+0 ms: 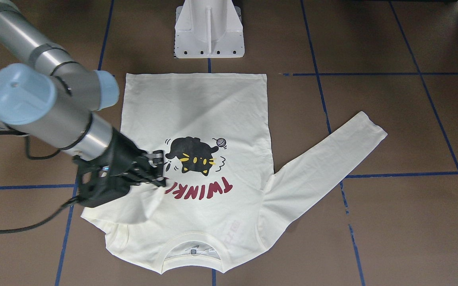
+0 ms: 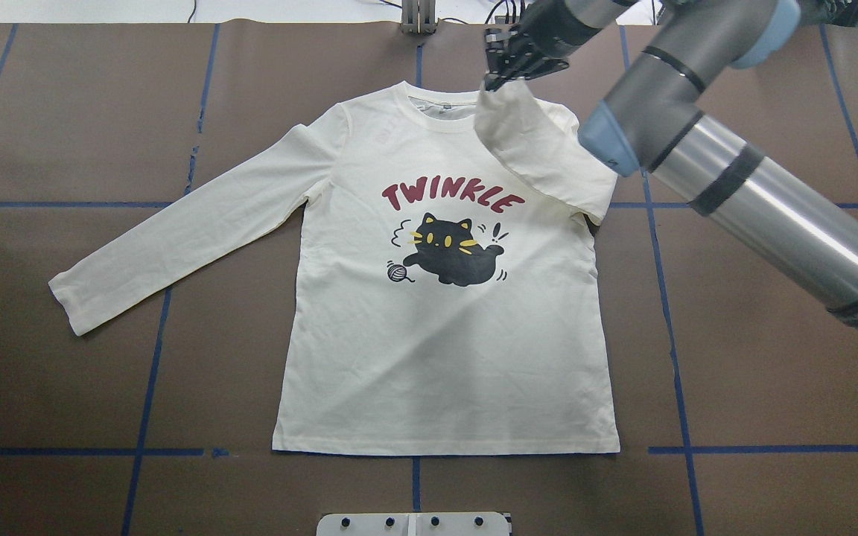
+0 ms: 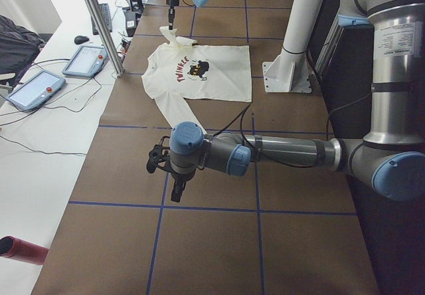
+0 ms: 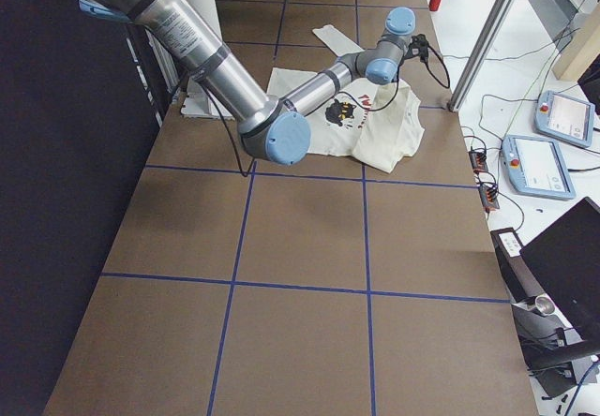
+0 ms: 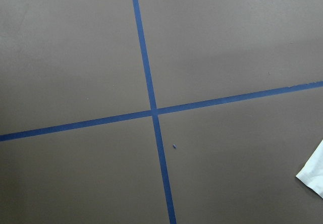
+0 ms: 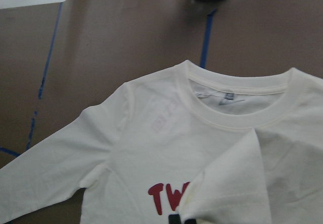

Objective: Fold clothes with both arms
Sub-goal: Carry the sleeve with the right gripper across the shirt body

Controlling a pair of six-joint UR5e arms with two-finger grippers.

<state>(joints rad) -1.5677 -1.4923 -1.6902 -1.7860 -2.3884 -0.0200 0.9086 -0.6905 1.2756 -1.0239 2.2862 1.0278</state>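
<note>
The cream-white long-sleeved T-shirt [image 2: 444, 357] lies flat on the brown table with the black cat and red "TWINKLE" print up; it also shows in the front view [image 1: 197, 111]. One sleeve [image 2: 176, 231] lies spread out to the side. My right gripper [image 2: 500, 71] is shut on the end of the other sleeve [image 2: 541, 156] and holds it raised over the shoulder, near the collar; in the front view this gripper [image 1: 161, 174] is beside the lettering. My left gripper [image 3: 178, 192] hangs over bare table away from the shirt, and I cannot tell whether it is open or shut.
The white pedestal base [image 1: 209, 31] stands at the robot's edge of the table behind the shirt's hem. Blue tape lines [image 5: 151, 108] cross the brown surface. Off the table's far side are a metal post [image 3: 99, 22] and tablets [image 3: 86, 59].
</note>
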